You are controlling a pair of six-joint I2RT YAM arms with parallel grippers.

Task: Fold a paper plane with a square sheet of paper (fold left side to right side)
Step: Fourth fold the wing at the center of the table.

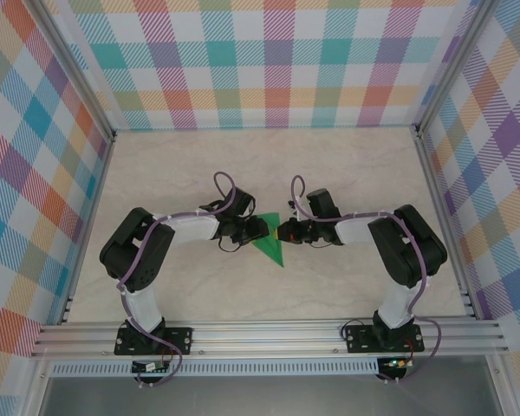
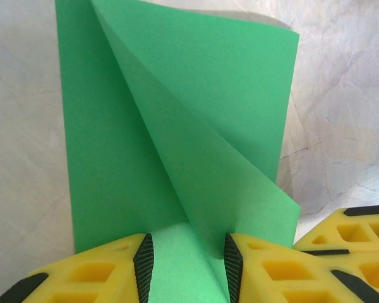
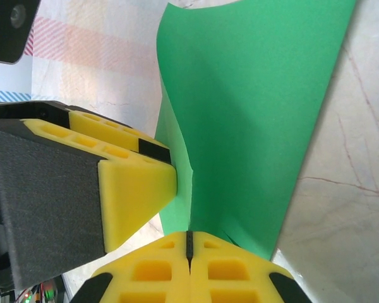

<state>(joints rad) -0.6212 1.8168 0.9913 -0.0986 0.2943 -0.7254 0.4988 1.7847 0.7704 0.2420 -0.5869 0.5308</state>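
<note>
so the green sheet point(image 1: 269, 246) is sitting partly folded and I'm placing everything off it; the table point(image 1: 347, 165) is lying under the sheet; the left gripper point(image 1: 256, 230) is sitting at the sheet's left side, its fingers point(image 2: 107, 274) standing partly spread, with flat green paper showing in the gap between the pads; the right gripper point(image 1: 285, 232) is sitting at the sheet's right side, its fingers point(image 3: 240, 271) pressing tight together and pinching the edge of a flap that's curling up off the flat part of the sheet; one left fingertip is looking like it's touching that raised flap; both grippers are hanging just beside each other over the sheet
</note>
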